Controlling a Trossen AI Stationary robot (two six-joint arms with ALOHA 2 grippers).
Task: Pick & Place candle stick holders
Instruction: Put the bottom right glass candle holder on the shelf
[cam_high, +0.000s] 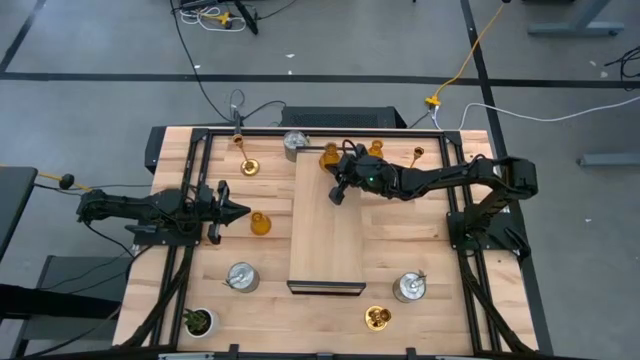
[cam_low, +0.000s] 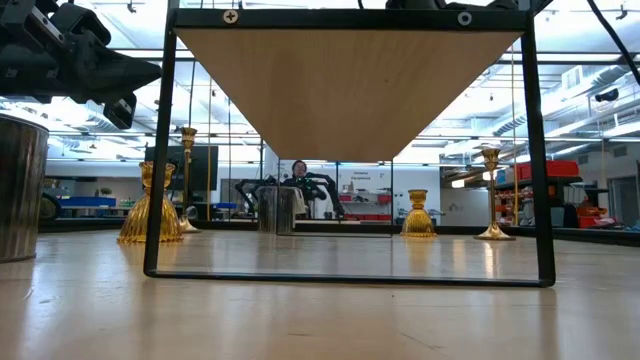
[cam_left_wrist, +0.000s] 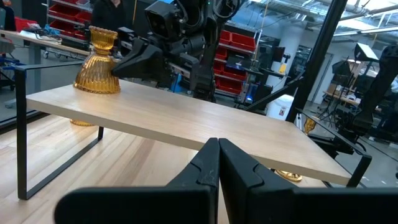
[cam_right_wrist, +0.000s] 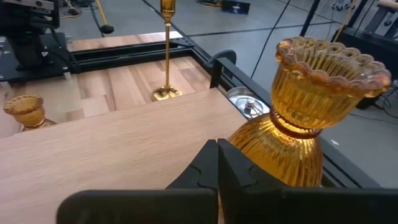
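An amber bell-shaped holder (cam_high: 330, 155) (cam_right_wrist: 305, 112) stands upright on its base at the far end of the raised wooden shelf (cam_high: 327, 240). My right gripper (cam_high: 338, 195) (cam_right_wrist: 217, 152) is shut and empty above the shelf, just to the near side of that holder. My left gripper (cam_high: 240, 210) (cam_left_wrist: 219, 149) is shut and empty, above the table left of the shelf, beside a second amber holder (cam_high: 260, 223). A third amber holder (cam_high: 375, 150) stands at the far right. Gold holders (cam_high: 248, 165) (cam_high: 418, 153) (cam_high: 378, 318) and silver holders (cam_high: 296, 140) (cam_high: 241, 277) (cam_high: 408, 288) stand on the table.
The shelf stands on a black metal frame (cam_low: 350, 278) in the middle of the table, with open room beneath it. A small green potted plant (cam_high: 198, 322) stands at the near left corner. Black rails (cam_high: 205, 150) run along the table's sides.
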